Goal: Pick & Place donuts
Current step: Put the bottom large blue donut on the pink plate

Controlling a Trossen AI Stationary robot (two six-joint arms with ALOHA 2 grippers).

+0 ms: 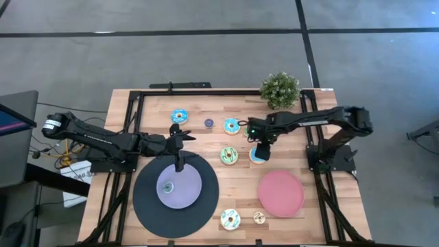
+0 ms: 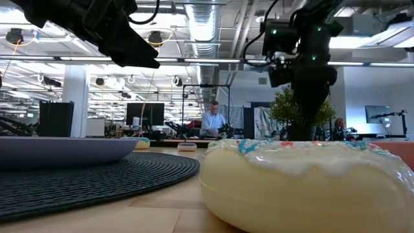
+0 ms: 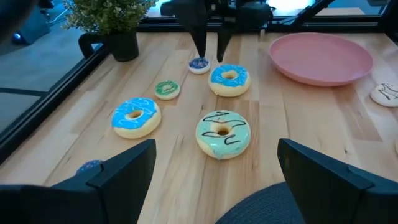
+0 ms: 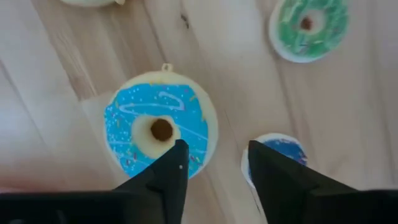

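Observation:
My right gripper (image 4: 214, 158) is open and points down over the table's middle right. One fingertip hangs over the near rim of a blue-iced donut (image 4: 158, 130), the other beside a coin-sized blue donut (image 4: 278, 155). The left wrist view shows the right gripper (image 3: 211, 53) just above both. My left gripper (image 3: 214, 180) is wide open above the far rim of the black disc (image 1: 147, 206). A green-iced donut (image 1: 229, 156), two more blue donuts (image 1: 231, 126) (image 1: 179, 115), a small purple one (image 1: 208, 123) and a white one (image 1: 230, 219) lie flat on the wood.
A lavender plate (image 1: 188, 195) sits on the black disc, and a pink plate (image 1: 280, 193) lies at the near right. A potted plant (image 1: 279, 89) stands at the far edge. A small pale donut (image 1: 259, 217) lies near the white one. A black frame borders the table.

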